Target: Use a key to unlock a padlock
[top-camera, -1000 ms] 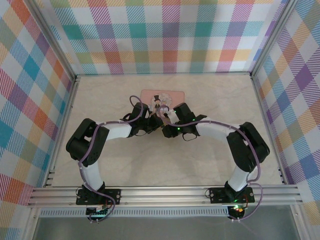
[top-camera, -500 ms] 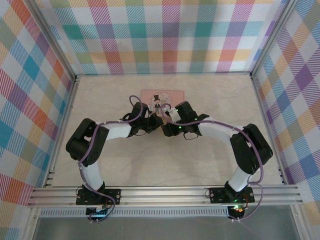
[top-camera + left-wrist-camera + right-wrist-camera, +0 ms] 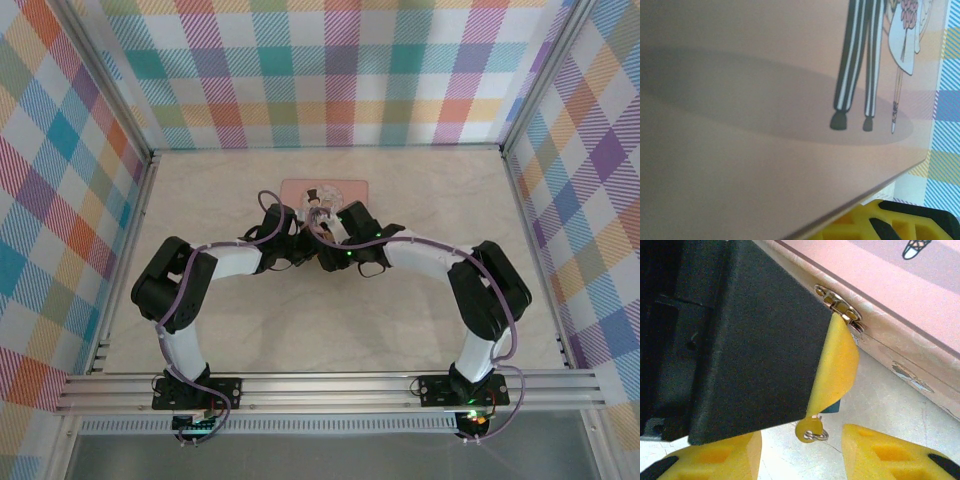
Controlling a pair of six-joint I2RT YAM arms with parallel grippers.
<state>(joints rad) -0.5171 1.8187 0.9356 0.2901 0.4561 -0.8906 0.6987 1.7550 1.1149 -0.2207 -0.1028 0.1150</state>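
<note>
The padlock point(image 3: 838, 408) shows as a sliver of teal under the yellow finger point(image 3: 836, 365) of my left gripper point(image 3: 303, 228), which is shut on it just below the tin's metal hasp point(image 3: 839, 304). The key point(image 3: 812, 430), with a yellow head and a small steel ring, sticks out beneath the padlock. My right gripper point(image 3: 801, 452) is open, its two yellow fingers apart on either side of the key and just below it, not touching it. In the top view both grippers meet at the front of the tin, the right gripper point(image 3: 325, 222) beside the left.
The pink picture tin point(image 3: 325, 189) lies on the table behind both grippers. Its lid point(image 3: 765, 100) sits very close in the left wrist view, above one yellow finger point(image 3: 880, 222). Checked walls surround the pale tabletop point(image 3: 200, 190).
My right arm has shifted left and a little further back toward the tin's front. The left arm has stayed where it was.
</note>
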